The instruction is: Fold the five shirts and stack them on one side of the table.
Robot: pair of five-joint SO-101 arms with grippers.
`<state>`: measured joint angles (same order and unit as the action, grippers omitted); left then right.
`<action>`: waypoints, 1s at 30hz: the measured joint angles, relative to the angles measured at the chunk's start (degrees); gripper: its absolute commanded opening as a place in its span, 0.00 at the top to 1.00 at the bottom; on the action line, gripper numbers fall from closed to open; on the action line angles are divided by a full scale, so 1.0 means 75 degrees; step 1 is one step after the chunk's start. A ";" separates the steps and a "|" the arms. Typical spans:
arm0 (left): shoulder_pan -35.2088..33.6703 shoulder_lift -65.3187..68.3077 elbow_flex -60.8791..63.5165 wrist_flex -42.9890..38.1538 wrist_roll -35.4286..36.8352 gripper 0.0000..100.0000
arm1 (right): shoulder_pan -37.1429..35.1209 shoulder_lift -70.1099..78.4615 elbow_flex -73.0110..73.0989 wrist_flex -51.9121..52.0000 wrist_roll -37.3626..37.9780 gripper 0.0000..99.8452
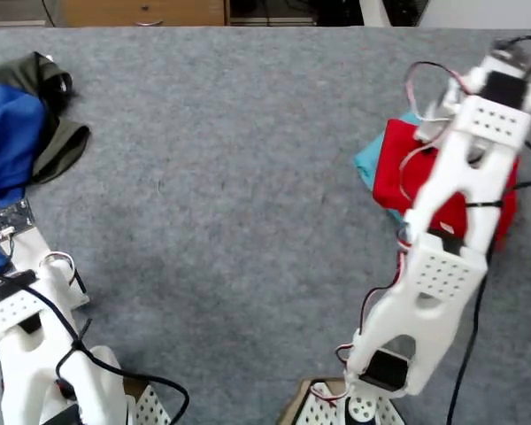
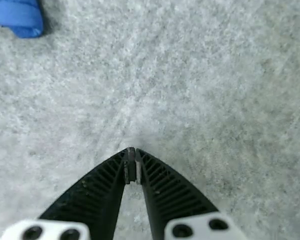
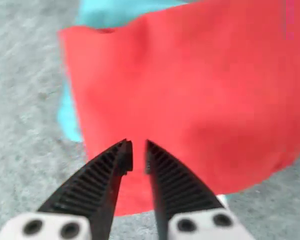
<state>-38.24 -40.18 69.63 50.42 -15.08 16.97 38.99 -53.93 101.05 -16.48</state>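
A folded red shirt (image 1: 398, 173) lies on a folded teal shirt (image 1: 369, 159) at the table's right side. My right arm (image 1: 465, 190) stretches across this stack. The right gripper (image 3: 137, 156) hangs just above the red shirt (image 3: 200, 95), its fingers parted by a narrow gap with nothing between them; the teal shirt (image 3: 70, 115) peeks out along the edge. At the far left a crumpled blue shirt (image 1: 9, 133) lies over an olive shirt (image 1: 62, 142). My left gripper (image 2: 131, 165) is shut and empty over bare carpet, with a fold of the blue shirt (image 2: 20, 17) a little way off.
Grey carpet (image 1: 230, 177) covers the table, with wide free room between the two piles. Cables run along both arms. Wooden furniture (image 1: 142, 11) stands behind the far edge.
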 measured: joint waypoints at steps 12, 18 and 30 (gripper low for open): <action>-0.1313 0.1289 -0.5615 0.2544 0.0094 0.83 | -0.1125 0.0000 0.0000 0.0000 0.0000 0.99; -0.2133 0.4208 -0.7537 0.2567 0.0152 0.83 | -0.1371 0.0000 0.0023 0.0000 0.0000 0.99; -0.2133 0.9073 -0.9600 0.1700 0.0176 0.99 | -0.1922 0.0000 0.0035 0.0000 0.0000 0.99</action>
<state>-54.24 27.87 -2.37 63.16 -13.76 2.55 38.99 -53.67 101.05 -16.48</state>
